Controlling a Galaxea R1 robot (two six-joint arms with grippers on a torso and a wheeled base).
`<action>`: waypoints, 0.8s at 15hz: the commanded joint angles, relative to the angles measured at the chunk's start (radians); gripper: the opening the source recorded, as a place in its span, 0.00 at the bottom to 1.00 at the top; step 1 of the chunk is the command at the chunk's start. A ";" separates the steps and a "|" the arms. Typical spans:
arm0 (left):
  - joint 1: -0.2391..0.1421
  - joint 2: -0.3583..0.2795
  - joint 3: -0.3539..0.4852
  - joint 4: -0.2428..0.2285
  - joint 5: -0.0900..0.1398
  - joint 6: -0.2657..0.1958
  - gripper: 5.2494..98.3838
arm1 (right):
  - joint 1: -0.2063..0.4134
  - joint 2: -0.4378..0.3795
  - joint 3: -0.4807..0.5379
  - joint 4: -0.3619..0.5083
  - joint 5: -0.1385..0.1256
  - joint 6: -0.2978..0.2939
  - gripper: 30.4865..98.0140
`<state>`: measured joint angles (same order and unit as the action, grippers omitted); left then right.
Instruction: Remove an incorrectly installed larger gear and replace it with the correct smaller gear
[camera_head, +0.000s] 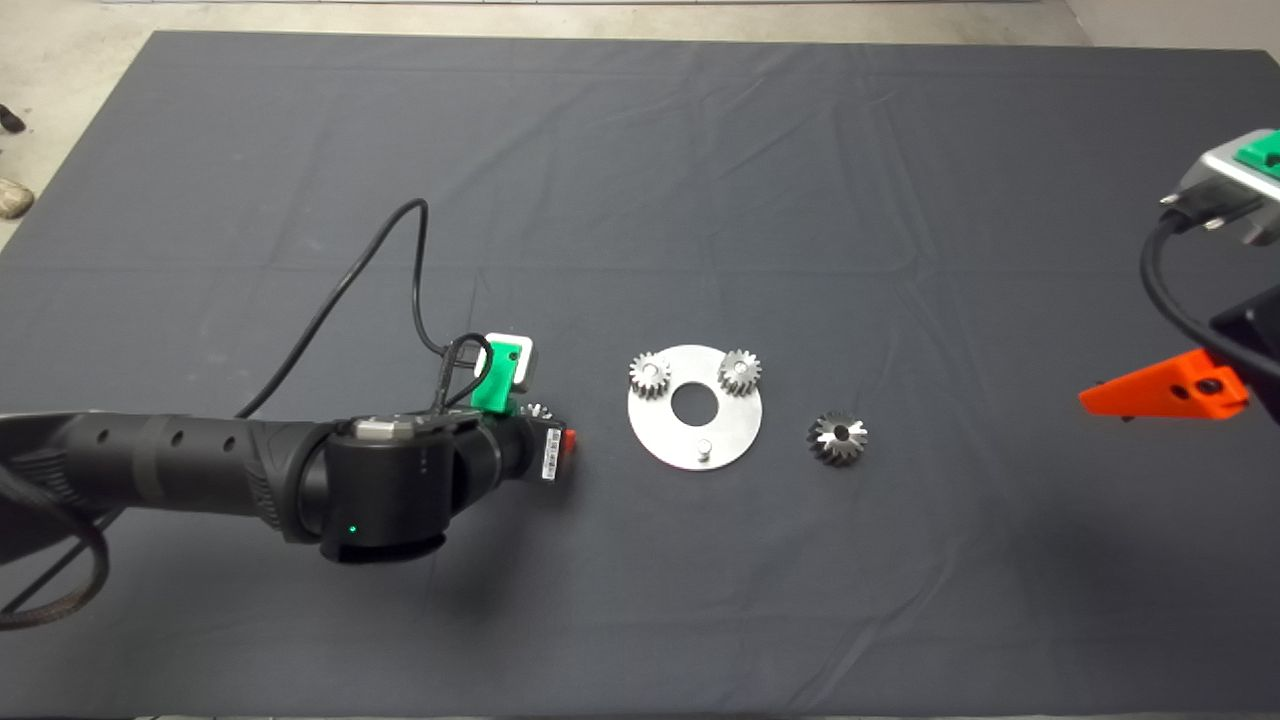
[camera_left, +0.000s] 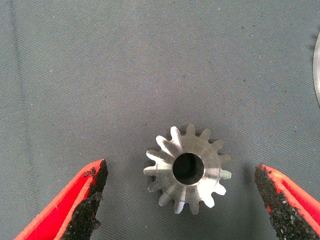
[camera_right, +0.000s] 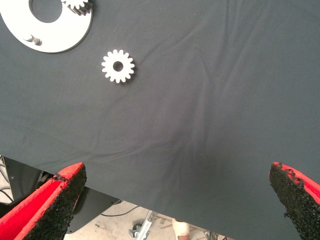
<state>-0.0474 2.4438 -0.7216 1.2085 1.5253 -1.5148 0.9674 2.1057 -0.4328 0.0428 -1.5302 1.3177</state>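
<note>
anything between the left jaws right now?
Yes: the smaller gear lies flat on the mat between the left gripper's open jaws, untouched, in the left wrist view.

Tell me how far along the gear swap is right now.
Done: the larger gear lies on the mat, off the plate, whose third pin is bare; two small gears sit on the other pins. In hand: the left gripper, open, straddles the smaller gear lying on the mat, not yet gripped. Left: grasp it and seat it on the bare pin. The right gripper waits, open, at the mat's right edge.
</note>
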 joint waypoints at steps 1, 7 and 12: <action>-0.009 0.018 -0.031 0.019 0.039 0.034 0.75 | 0.022 0.003 0.007 0.031 -0.045 0.008 0.98; -0.011 0.024 -0.028 0.016 0.041 0.045 0.68 | 0.022 -0.003 0.008 0.031 -0.047 0.009 0.98; -0.009 0.022 -0.025 0.016 0.039 0.045 0.61 | 0.020 -0.003 0.008 0.031 -0.047 0.009 0.98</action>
<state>-0.0474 2.4660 -0.7509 1.2085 1.5252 -1.4764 0.9673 2.1047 -0.4328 0.0428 -1.5305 1.3181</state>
